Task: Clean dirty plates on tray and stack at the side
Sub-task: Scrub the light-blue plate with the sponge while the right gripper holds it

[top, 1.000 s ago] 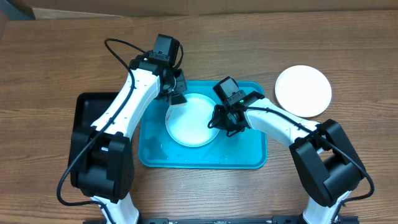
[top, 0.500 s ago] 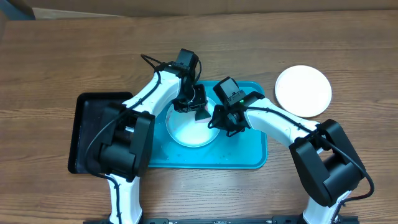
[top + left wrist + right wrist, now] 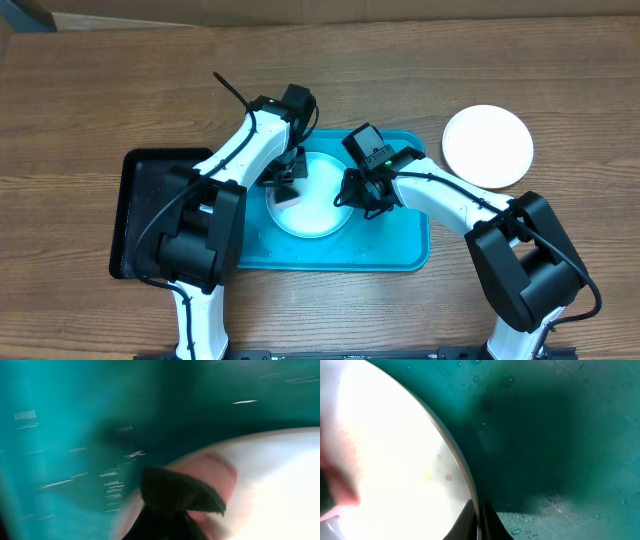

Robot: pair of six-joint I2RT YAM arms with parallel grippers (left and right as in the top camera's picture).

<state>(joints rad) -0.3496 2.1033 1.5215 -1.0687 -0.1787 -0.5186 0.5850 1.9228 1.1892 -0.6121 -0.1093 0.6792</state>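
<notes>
I find the pale plate (image 3: pixel 318 206) lying flat inside the tray (image 3: pixel 400 250), left of the tray's centre and close to its far rim. On the right wrist view a few small reddish specks (image 3: pixel 448 477) show on the plate near its right edge. On the left wrist view, which is badly blurred, I note a pink sponge (image 3: pixel 220 467) on the plate's near-left part.

The right gripper (image 3: pixel 348 197) is at the plate's right edge, inside the tray. Its fingertips (image 3: pixel 470 515) are closed thin against the plate's rim, one on each side of it.

The left gripper (image 3: pixel 285 188) is over the left part of the plate, inside the tray's left half. The sponge's dark side (image 3: pixel 180 497) sits at its tip, against the plate. Its fingers are closed on the sponge.

The tray floor to the right of the plate carries water droplets (image 3: pixel 555 497).

Outside the tray, a white plate (image 3: pixel 488 146) lies on the table (image 3: pixel 100 100) just beyond the tray's far right corner, apart from it. A black tray (image 3: pixel 140 215) lies against the tray's left side.
</notes>
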